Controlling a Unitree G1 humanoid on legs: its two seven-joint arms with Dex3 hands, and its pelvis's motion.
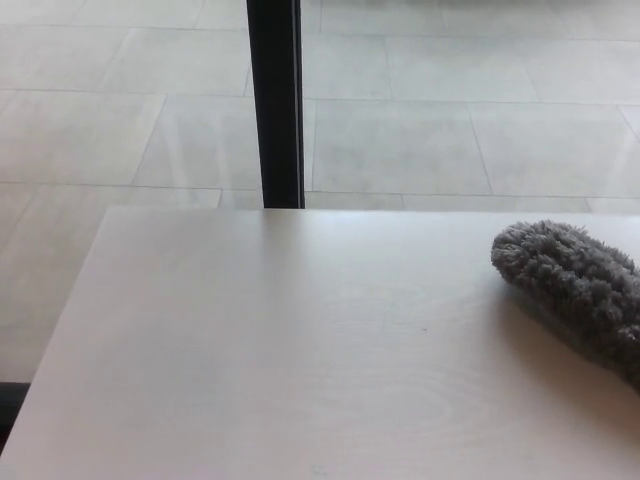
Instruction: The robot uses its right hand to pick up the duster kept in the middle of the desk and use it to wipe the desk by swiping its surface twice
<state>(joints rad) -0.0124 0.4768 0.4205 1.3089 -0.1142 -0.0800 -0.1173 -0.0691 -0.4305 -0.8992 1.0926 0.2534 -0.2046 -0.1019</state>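
Pale wood-grain tabletop (300, 360) fills lower frame. Grey fluffy duster (572, 282) lies flat at right edge, rounded tip pointing toward far edge, body running off picture right; rest of it out of view. Dark shadow beneath its near side. Neither robot hand in view, so state of each unknown. Beyond far edge: light tiled floor (120, 120), black vertical post (275, 100) standing behind tabletop, left of centre.

Perhaps an office or lobby: pale desk (300, 350), tiled floor (430, 120), black post (275, 100).
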